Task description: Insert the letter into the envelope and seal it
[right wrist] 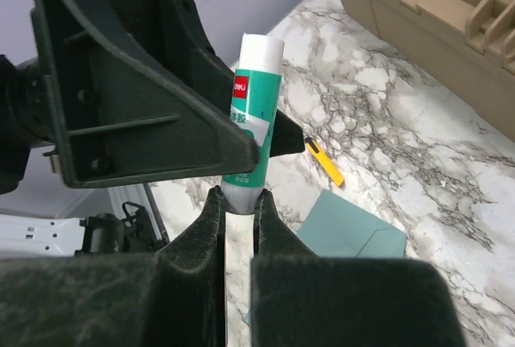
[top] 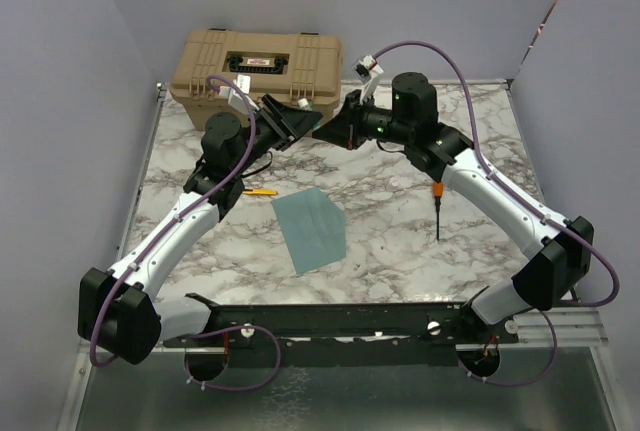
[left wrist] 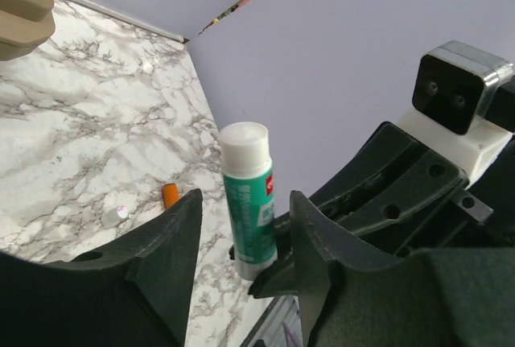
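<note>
My right hand (right wrist: 239, 198) pinches a white-capped green glue stick (right wrist: 256, 113); my left hand (left wrist: 245, 202) gapes beside it. The flat teal paper envelope (top: 310, 226) lies apart below.

One envelope (top: 310, 228) lies at frame centre and one tan case (top: 262, 69) at upper left. There is one glue stick (right wrist: 251, 121), one yellow pen-like item (top: 260, 191) left of centre, and one orange-tipped tool (top: 437, 206) right of centre. Two arms: left arm (top: 175, 236), right arm (top: 500, 196).
</note>
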### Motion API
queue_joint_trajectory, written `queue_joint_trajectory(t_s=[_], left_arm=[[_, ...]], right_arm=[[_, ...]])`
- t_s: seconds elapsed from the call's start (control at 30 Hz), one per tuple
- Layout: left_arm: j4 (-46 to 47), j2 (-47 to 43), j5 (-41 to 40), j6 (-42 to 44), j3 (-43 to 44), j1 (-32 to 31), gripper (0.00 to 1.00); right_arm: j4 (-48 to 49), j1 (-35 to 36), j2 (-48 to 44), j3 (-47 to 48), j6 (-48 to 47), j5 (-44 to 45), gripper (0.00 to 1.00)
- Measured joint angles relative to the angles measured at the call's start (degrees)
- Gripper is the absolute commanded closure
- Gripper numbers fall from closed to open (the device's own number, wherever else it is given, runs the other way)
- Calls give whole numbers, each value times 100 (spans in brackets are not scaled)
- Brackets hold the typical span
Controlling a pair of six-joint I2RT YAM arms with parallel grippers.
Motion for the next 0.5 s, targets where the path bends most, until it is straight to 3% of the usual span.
queue_joint_trajectory(t_s=[0.2, 0.37, 0.5], left_arm=[[37, -2, 63, 129, 39, -4, 100], [94, -44, 181, 210, 63, -13, 100], [295, -76, 323, 162, 61, -15, 100]], right_arm=[[-24, -4, -63, -11, 46, -293, 100], [195, -94, -76, -111, 345, -540, 100], [1025, -374, -166, -540, 1342, -1095, 100]])
